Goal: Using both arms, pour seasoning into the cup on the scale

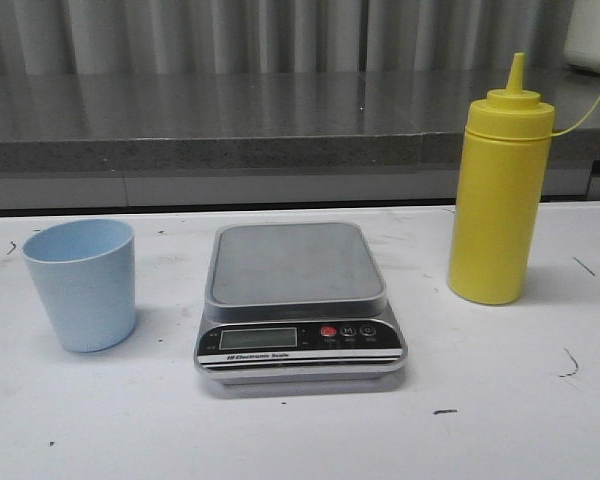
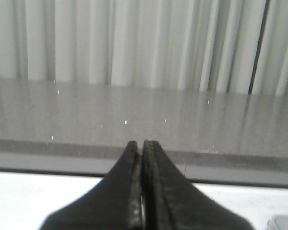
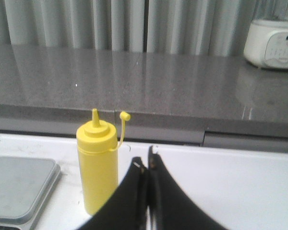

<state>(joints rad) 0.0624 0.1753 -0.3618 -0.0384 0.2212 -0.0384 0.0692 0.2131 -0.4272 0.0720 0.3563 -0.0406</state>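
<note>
The light blue cup (image 1: 82,284) stands upright on the white table, left of the scale (image 1: 297,300). The scale's metal platform is bare. Right of the scale stands the yellow seasoning bottle (image 1: 499,190), upright, its nozzle uncapped and the cap hanging on its tether. The right wrist view shows the seasoning bottle (image 3: 98,163) just beside my right gripper (image 3: 146,163), which is shut and empty, and a corner of the scale (image 3: 19,189). My left gripper (image 2: 140,143) is shut on nothing, facing the counter. Neither gripper appears in the front view.
A grey stone counter ledge (image 1: 200,125) runs along the back of the table, with a corrugated wall behind. A white appliance (image 3: 272,43) sits on that counter at the far right. Small dark marks dot the tabletop.
</note>
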